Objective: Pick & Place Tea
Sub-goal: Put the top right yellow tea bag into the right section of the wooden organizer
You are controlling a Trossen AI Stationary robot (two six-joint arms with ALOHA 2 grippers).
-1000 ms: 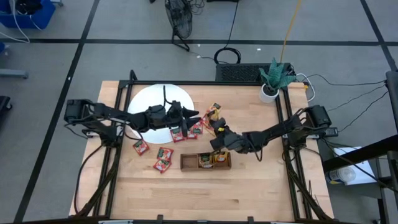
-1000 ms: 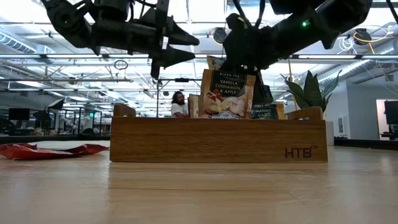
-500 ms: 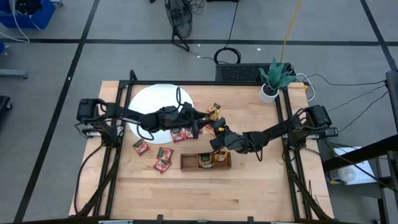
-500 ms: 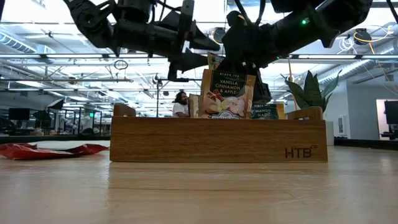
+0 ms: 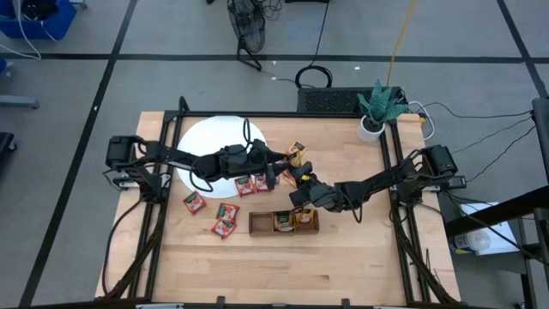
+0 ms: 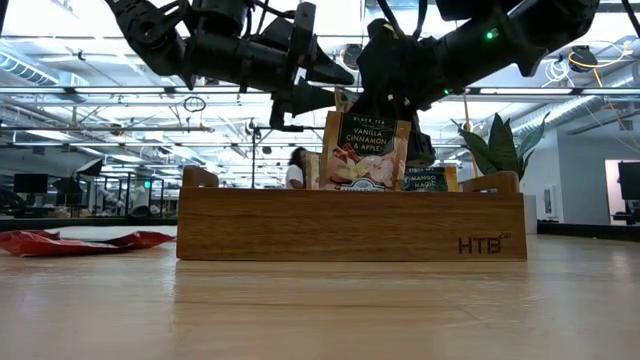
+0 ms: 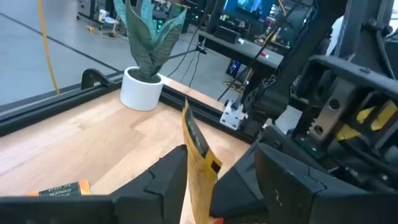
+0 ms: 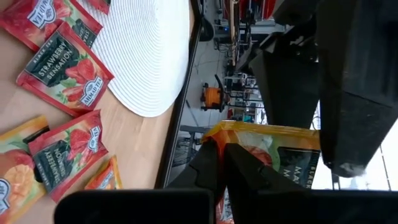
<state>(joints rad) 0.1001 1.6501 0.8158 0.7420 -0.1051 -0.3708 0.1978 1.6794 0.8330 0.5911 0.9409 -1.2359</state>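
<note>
Orange sachet sits pinched in our right claw above the counter, near the tray — a handover. Our left claw spreads wide around it; next it closes.

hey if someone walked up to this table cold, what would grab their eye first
Probably the two dark arms meeting over the middle of the table: the right gripper is shut on an orange-yellow tea sachet held up in the air, with the left gripper open on either side of it. Next, the wooden tray in front, sachets standing in it, and red sachets scattered beside the white disc.
</note>
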